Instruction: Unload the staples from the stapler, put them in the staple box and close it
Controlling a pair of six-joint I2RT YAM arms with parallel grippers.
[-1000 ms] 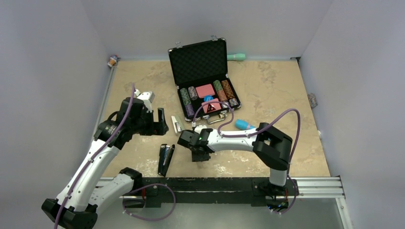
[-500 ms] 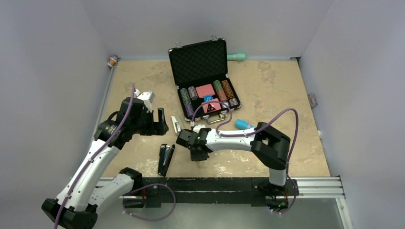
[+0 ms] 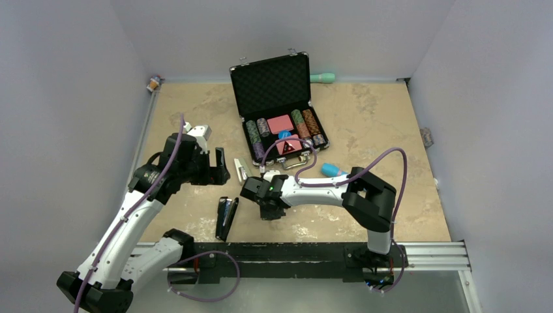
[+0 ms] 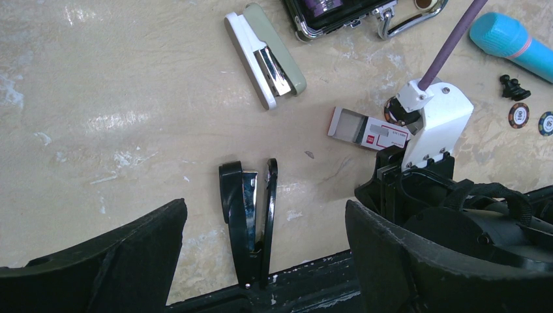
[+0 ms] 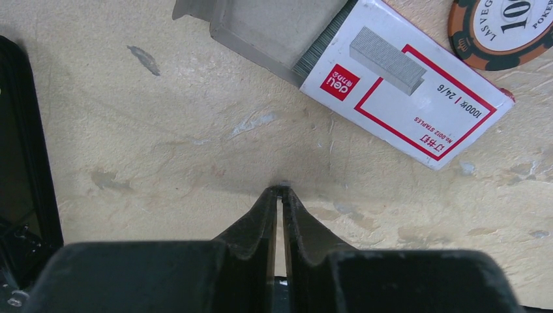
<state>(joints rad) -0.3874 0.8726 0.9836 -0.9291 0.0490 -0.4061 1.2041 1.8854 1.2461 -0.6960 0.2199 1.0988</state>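
Note:
The black stapler (image 3: 226,218) lies flipped open near the table's front edge, its silvery inner rail (image 4: 251,195) showing. It also shows at the left edge of the right wrist view (image 5: 19,163). My left gripper (image 3: 215,171) hovers open and empty above and behind the stapler, which lies between its fingers in the left wrist view (image 4: 264,203). My right gripper (image 3: 272,212) is low over the table just right of the stapler. It is shut (image 5: 281,190), with a tiny grey metal piece pinched at the tips, seemingly a short strip of staples.
A red-and-white staple box (image 4: 375,130), drawer slid out, lies by the right gripper (image 5: 404,78). A green-and-white stapler (image 3: 241,168), an open poker chip case (image 3: 280,111), a teal cylinder (image 3: 332,171) and loose chips (image 4: 518,116) lie behind. A black rail (image 3: 293,251) runs along the front.
My right gripper has shifted slightly left, toward the black stapler. The left arm and the stapler have not moved.

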